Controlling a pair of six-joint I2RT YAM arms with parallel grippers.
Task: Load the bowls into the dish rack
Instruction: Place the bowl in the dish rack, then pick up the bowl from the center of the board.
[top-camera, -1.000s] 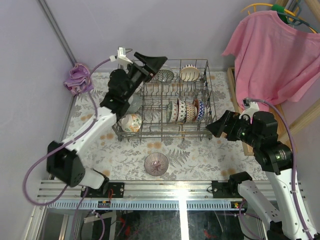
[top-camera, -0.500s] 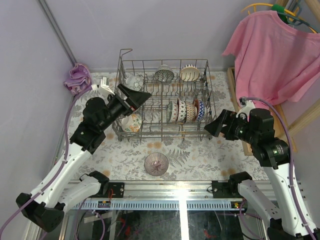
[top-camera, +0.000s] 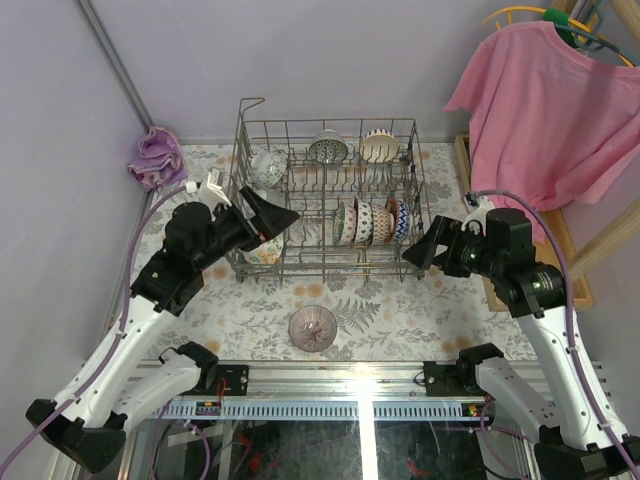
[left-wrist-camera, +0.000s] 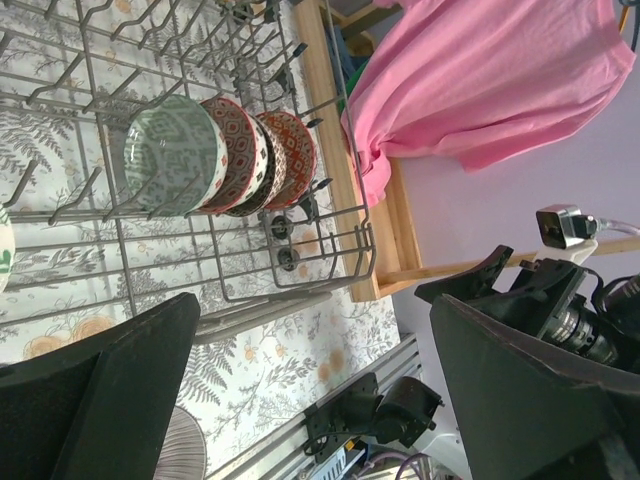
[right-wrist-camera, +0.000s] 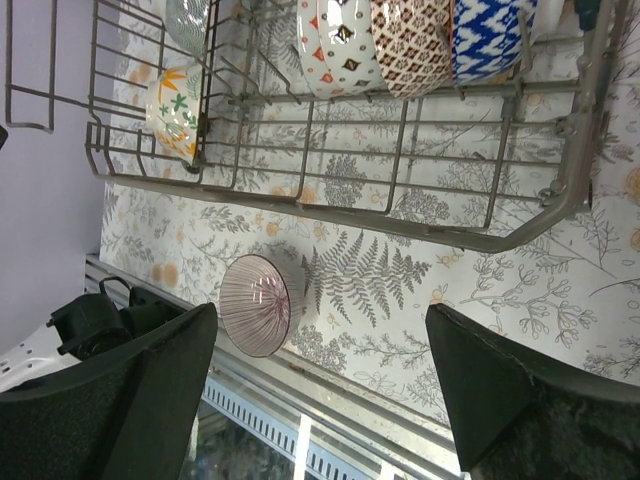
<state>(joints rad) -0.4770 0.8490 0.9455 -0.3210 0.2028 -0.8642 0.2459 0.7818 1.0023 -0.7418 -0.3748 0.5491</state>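
Note:
The grey wire dish rack (top-camera: 330, 262) stands mid-table. In it are four patterned bowls (top-camera: 370, 222) on edge at the right, two bowls (top-camera: 328, 150) at the back, a pale one (top-camera: 266, 166) at the back left and an orange-flowered one (right-wrist-camera: 175, 105) at the front left. A pink ribbed bowl (top-camera: 313, 327) lies on the table in front of the rack. My left gripper (top-camera: 272, 218) hangs open and empty over the rack's front left corner. At the rack's right end my right gripper (top-camera: 425, 250) is open and empty, and its view shows the pink bowl (right-wrist-camera: 255, 305) below.
A purple cloth (top-camera: 155, 158) lies at the back left. A pink shirt (top-camera: 540, 100) hangs over a wooden frame (top-camera: 478, 215) right of the rack. An aluminium rail (top-camera: 330, 380) runs along the near table edge.
My left arm has drawn back from the rack's back left to its front left corner, its jaws wider. The pale bowl now shows at the back left. The right gripper edged left.

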